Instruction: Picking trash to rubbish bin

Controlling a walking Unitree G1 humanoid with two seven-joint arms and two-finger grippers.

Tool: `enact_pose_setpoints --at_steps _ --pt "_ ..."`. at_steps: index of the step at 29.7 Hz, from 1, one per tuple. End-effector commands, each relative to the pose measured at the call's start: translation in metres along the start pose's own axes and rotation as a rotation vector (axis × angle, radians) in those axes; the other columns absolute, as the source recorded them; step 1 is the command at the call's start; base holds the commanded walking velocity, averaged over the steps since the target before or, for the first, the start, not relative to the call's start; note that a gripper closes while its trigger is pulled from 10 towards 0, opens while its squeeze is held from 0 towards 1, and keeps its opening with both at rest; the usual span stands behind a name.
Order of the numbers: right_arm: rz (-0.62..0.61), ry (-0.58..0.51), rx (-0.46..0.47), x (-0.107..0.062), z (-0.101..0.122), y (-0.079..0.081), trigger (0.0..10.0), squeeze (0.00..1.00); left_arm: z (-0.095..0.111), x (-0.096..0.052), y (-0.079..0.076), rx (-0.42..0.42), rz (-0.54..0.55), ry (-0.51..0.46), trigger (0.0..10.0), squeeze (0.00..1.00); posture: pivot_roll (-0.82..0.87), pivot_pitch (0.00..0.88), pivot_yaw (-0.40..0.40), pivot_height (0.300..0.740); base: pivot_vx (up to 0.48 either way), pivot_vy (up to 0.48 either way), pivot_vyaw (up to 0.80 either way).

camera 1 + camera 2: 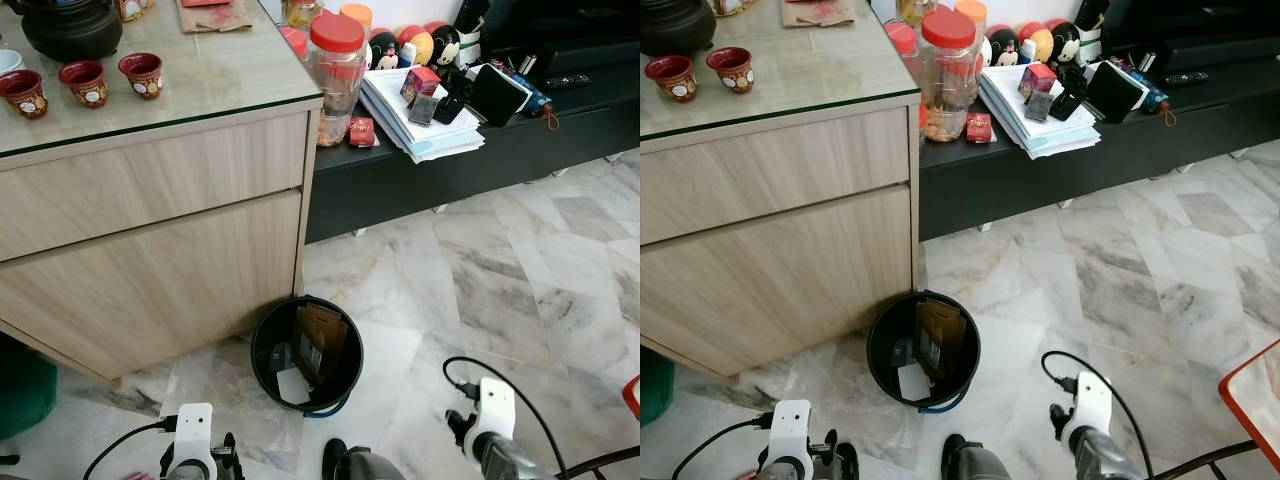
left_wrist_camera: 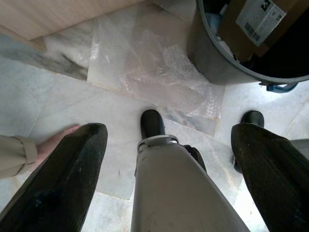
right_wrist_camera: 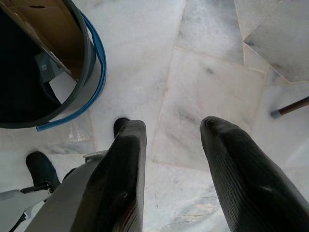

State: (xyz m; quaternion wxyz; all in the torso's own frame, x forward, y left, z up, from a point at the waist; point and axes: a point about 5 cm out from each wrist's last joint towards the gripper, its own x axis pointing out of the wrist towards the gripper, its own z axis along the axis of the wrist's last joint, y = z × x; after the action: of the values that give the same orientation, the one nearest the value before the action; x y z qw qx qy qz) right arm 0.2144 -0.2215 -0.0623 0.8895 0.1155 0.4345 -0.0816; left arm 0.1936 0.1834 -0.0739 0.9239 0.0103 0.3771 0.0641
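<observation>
A black round rubbish bin (image 1: 258,340) stands on the marble floor by the corner of the wooden cabinet. Inside it are a brown cardboard box (image 1: 320,340) and white paper scraps. A sheet of clear bubble wrap (image 2: 159,72) lies flat on the floor beside the bin (image 2: 212,63). My left gripper (image 2: 167,130) hangs low over the floor near the wrap, open and empty. My right gripper (image 3: 173,124) hangs open and empty on the other side of the bin (image 3: 87,82). My own legs and black feet (image 2: 152,123) show between the fingers.
The wooden cabinet (image 1: 150,220) carries red cups on its glass top. A black low console (image 1: 450,160) holds a red-lidded jar, papers and toys. A person's bare foot rests on the floor at my left. A red-edged object (image 1: 1260,390) stands at right. Open marble floor lies ahead on the right.
</observation>
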Motion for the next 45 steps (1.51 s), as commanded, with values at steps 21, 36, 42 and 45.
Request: enact_pose_setpoints --at_steps 21,36,42,45 --pt "-0.079 0.031 -0.021 -0.006 -0.028 -0.015 10.0 0.0 -0.022 -0.014 0.051 0.221 0.166 0.004 10.0 0.0 0.09 0.218 -0.113 0.74 0.0 0.0 0.0" --pt "-0.094 0.023 -0.006 -0.008 -0.03 -0.019 10.0 0.0 -0.044 -0.021 0.04 0.197 0.111 0.072 10.0 0.0 0.09 0.223 -0.111 0.74 0.0 0.0 0.0" --pt "-0.095 0.025 -0.007 -0.008 -0.031 -0.019 10.0 0.0 -0.043 -0.02 0.038 0.198 0.101 0.071 10.0 0.0 0.09 0.224 -0.109 0.74 0.0 0.0 0.0" --pt "-0.095 0.026 -0.008 -0.008 -0.031 -0.02 10.0 0.0 -0.042 -0.02 0.037 0.197 0.099 0.07 10.0 0.0 0.09 0.224 -0.109 0.74 -0.089 0.0 0.0"
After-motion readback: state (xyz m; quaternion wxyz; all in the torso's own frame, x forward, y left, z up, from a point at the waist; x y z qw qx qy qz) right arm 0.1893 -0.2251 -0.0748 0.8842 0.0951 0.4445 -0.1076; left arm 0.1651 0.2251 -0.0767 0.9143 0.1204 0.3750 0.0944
